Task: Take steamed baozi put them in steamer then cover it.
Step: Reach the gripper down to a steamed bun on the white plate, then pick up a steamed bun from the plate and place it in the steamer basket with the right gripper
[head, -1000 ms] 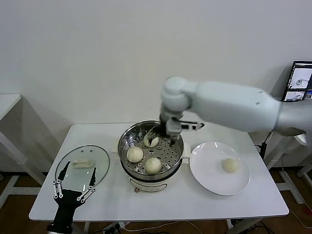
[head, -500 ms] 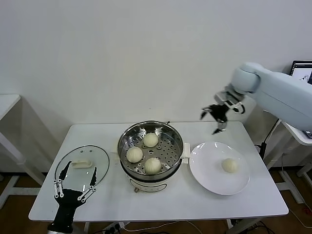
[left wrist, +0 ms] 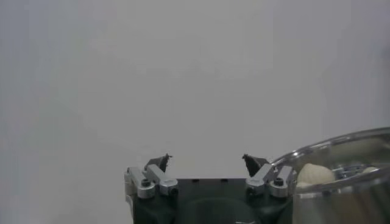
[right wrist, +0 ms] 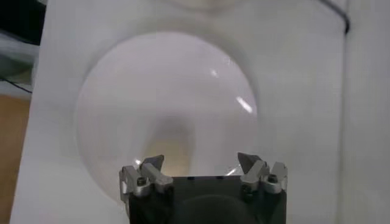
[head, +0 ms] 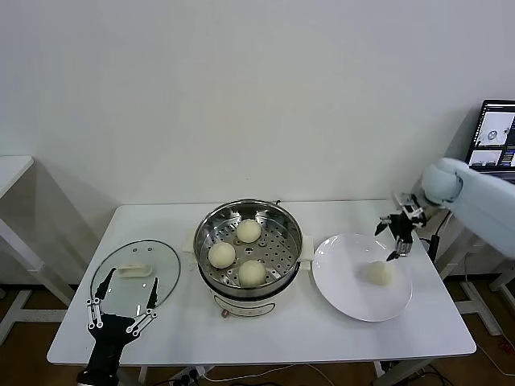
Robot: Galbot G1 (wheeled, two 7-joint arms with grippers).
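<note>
Bright, even indoor light; soft shadows on the white surface (head: pixel 322 338); the right wrist view is blurred, with glare on the round white plate (right wrist: pixel 244 105).

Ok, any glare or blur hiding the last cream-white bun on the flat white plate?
Head view: last cream-white bun slightly soft, still distinct on the flat white plate, open right gripper above. Right wrist view: plate washed out with glare streaks, bun blurred but mostly in view between the open fingers.

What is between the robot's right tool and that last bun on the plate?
Nothing visible. The right tool, fingers open, hangs just above the bun, which lies alone on the plate. The way from there to the steamer also looks clear: its lid lies off to the side by the idle left tool.
</note>
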